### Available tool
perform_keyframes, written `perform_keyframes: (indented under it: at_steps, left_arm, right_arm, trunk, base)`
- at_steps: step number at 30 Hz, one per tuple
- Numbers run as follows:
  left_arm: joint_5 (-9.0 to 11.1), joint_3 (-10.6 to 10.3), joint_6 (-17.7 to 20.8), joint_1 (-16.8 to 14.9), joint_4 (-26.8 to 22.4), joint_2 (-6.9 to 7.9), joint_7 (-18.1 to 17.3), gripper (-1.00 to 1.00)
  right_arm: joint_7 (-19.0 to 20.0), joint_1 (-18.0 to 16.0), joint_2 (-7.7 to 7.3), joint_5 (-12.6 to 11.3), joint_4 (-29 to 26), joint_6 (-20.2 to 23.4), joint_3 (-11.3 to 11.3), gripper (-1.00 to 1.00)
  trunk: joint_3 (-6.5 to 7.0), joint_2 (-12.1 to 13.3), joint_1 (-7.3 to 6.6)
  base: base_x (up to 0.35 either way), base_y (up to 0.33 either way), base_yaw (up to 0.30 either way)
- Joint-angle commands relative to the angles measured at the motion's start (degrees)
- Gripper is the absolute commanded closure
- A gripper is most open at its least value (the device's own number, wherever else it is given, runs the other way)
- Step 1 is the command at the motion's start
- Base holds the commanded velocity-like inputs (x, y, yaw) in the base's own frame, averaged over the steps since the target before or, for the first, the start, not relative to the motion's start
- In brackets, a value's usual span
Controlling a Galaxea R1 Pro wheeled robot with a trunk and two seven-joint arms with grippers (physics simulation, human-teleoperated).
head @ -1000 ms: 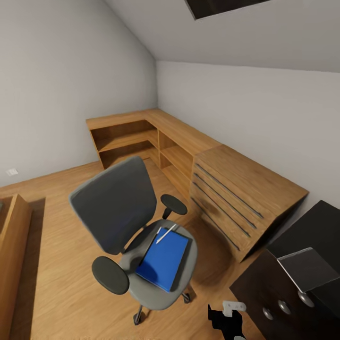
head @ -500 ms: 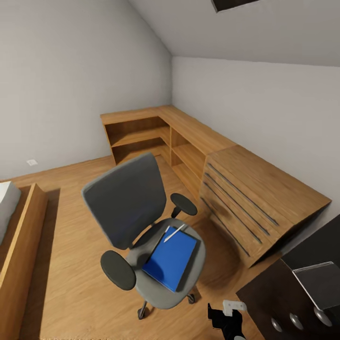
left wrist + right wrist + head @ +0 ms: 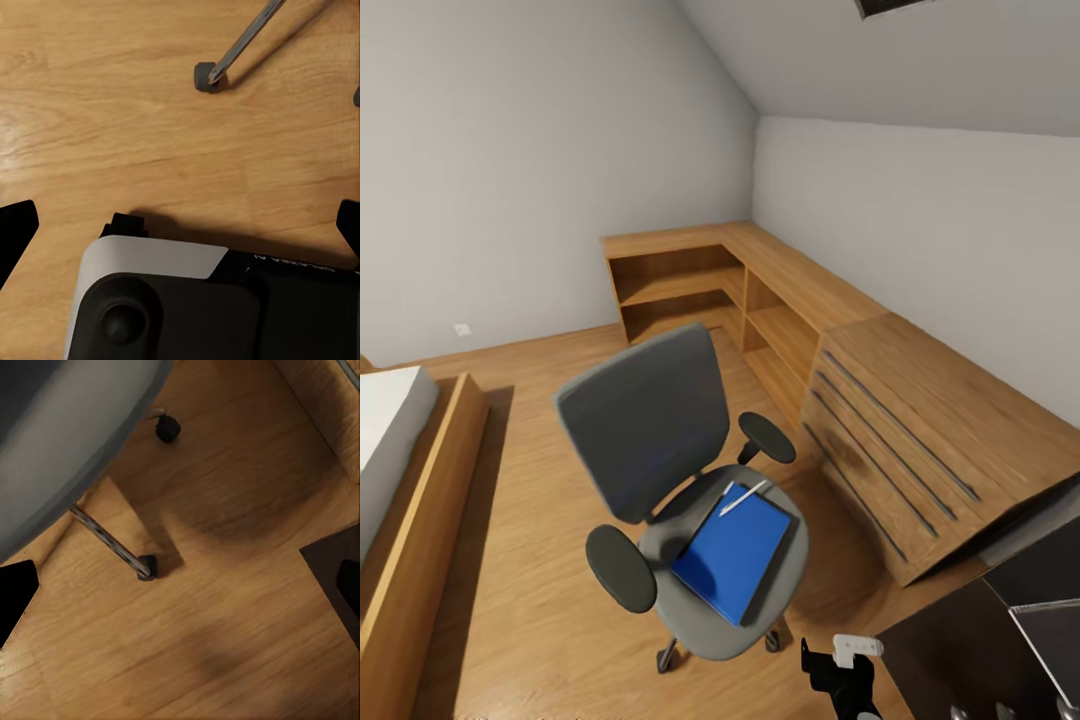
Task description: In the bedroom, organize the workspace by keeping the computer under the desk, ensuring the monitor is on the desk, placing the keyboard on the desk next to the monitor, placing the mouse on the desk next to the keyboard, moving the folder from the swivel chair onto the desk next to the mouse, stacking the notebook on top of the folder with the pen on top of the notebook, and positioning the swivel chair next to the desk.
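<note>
1. I see the swivel chair [image 3: 680, 480] mid-floor, well apart from the desk [image 3: 1000, 650] at far right. The folder [image 3: 732, 552] lies on its seat with a pen [image 3: 743, 497] on top.
2. My left gripper [image 3: 180, 217] and right gripper [image 3: 180, 600] both hang spread open over floorboards.
3. Risk: reaching in carelessly could nudge the castored chair away, or roll the pen off.
4. Since a second ago my view has swung left; a bed [image 3: 400, 440] now shows.

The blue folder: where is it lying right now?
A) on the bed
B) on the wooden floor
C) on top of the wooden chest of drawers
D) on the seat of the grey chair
D: the head view shows the folder flat on the swivel chair seat, a white pen lying across its far corner.
</note>
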Motion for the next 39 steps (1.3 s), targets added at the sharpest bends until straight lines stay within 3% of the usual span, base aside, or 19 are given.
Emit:
perform_keyframes:
  at_steps: [1,27,39]
  left_arm:
    - [0.61,-0.32,-0.09,-0.03,0.05,0.01,-0.36,-1.0]
    - [0.72,-0.16,-0.25,-0.02,0.05,-0.05,-0.3,-1.0]
    - [0.7,-0.22,-0.22,-0.02,0.05,-0.18,-0.36,-1.0]
  right_arm:
    - [-0.24,-0.03,0.03,-0.28,0.11,-0.34,0.5,-1.0]
    - [-0.41,-0.01,0.11,-0.4,0.11,-0.76,0.5,-1.0]
    - [-0.43,0.93,0.12,-0.35,0.11,-3.79,0.5,-1.0]
  trunk:
    - [0.02,-0.03,0.0]
    - [2.23,-0.03,0.0]
    - [3.3,-0.03,0.0]
  base:
    - [0.0,-0.001,0.183]
    - [0.0,0.0,0.087]
    - [0.0,0.0,0.005]
